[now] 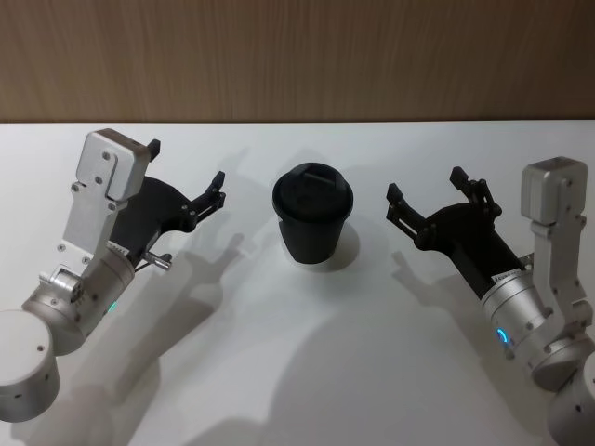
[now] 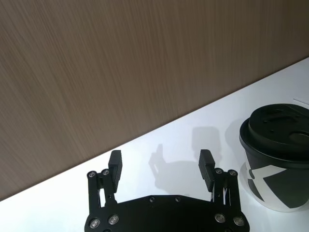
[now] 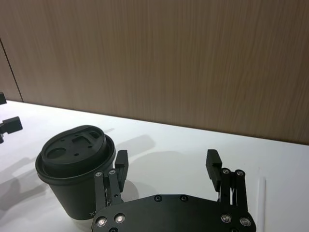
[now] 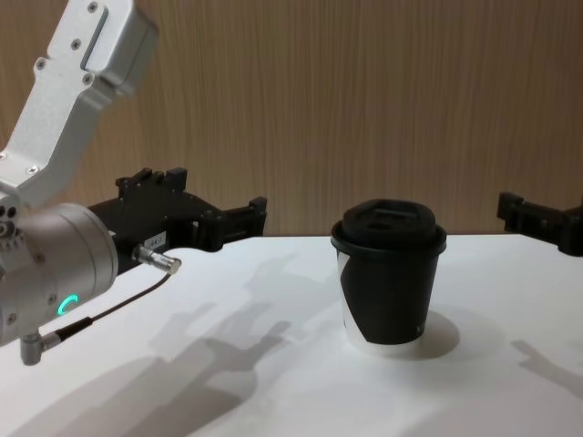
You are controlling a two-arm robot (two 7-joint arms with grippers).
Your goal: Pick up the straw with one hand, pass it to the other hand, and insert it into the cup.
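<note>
Two grippers of mine hang over the white table (image 1: pixel 297 381), one on each side of the cup (image 1: pixel 313 216), and neither holds anything. In the head view my left gripper (image 1: pixel 186 164) sits in the upper left of the frame. Its fingers are spread wide and point toward the cup without touching it. My right gripper (image 1: pixel 426 184) mirrors it at the right of the frame, fingers just as far apart, tips near the cup's side with bare table between.

The cup stands upright at the centre of the head view, its black lid on. In the chest view it stands right of centre (image 4: pixel 392 278), with the white patch on its body facing my left side. There my left gripper (image 4: pixel 205 193) reaches in from the left at about lid height, and a thin black cable with a metal plug (image 4: pixel 159 261) hangs by its wrist. One finger of my right gripper pokes in at the right edge.

From my right wrist the straw (image 3: pixel 261 200) shows as a thin pale line lying flat on the table, just beside my fingers (image 3: pixel 212 162) on the side away from the cup (image 3: pixel 77 174). A brown wooden wall (image 1: pixel 297 56) stands behind the table.
</note>
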